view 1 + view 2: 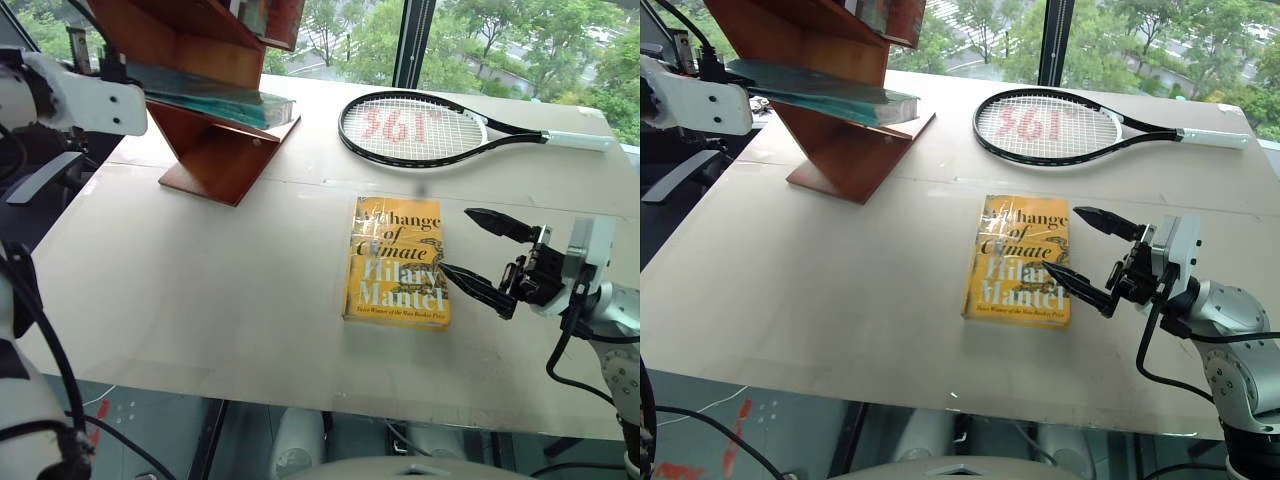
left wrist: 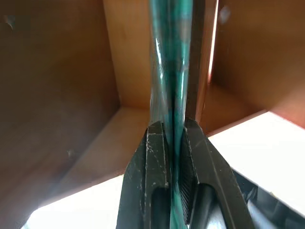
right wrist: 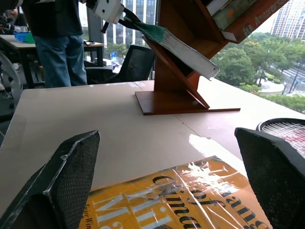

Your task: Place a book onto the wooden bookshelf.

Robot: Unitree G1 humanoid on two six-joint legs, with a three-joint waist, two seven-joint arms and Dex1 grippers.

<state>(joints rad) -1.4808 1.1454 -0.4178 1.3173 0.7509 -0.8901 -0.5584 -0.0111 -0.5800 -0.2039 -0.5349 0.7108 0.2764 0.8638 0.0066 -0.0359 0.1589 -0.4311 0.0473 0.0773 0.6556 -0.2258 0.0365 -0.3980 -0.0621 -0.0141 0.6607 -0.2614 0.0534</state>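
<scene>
Pinching the thin teal book (image 2: 172, 109) by its near edge, the left gripper (image 2: 174, 157) had both black fingers (image 2: 152, 176) clamped against the glossy wrap, no gap showing between pad and cover. From there the book ran into the wooden bookshelf (image 1: 215, 150), lying along the lower slanted board with its far end sticking out past the board's edge. So the placing looked nearly finished: the book appeared to rest on the shelf, and what seemed left was for the left gripper to let go and draw back without dragging the book out.

The right gripper (image 1: 1090, 255) was spread wide and held nothing, poised at the right-hand edge of the yellow book (image 1: 398, 262) lying flat on the table (image 1: 200, 290). A tennis racket (image 1: 420, 128) lay beyond it, near the window side.
</scene>
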